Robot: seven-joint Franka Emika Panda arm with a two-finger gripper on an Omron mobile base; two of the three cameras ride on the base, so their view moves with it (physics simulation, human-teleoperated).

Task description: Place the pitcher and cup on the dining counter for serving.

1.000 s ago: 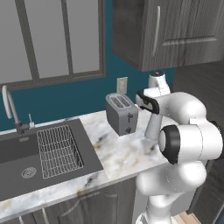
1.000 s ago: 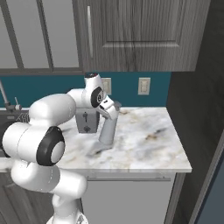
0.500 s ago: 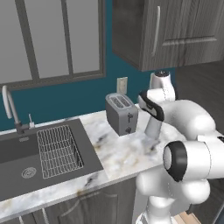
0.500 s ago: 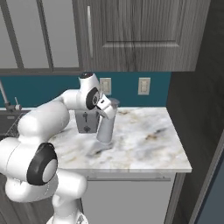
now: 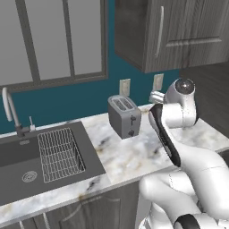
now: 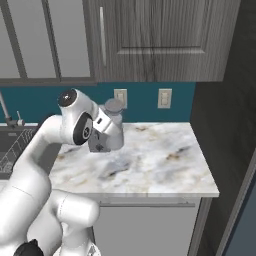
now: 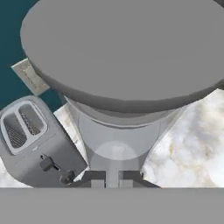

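Note:
The pitcher [image 6: 117, 131], a slim grey cylinder with a darker round lid, hangs just above the marble worktop [image 6: 160, 160], roughly upright. My gripper [image 6: 105, 134] is shut on its side from the left. In the hand view the pitcher's lid [image 7: 118, 65] spreads across the top, its body runs down to my gripper [image 7: 111, 179], and the fingers press against it. The cup and the dining counter are out of view.
A boxy grey toaster [image 5: 124, 115] stands against the teal wall, close to the pitcher [image 7: 35, 140]. A sink [image 5: 27, 156] with a faucet [image 5: 11, 109] lies to the left. Dark upper cabinets [image 6: 150, 40] hang overhead, and a dark tall panel [image 6: 225, 100] bounds the worktop's right end.
The pitcher, tilted and low beside the toaster a second ago, now stands upright and higher in the grip. The arm's elbow has swung down and toward the base.

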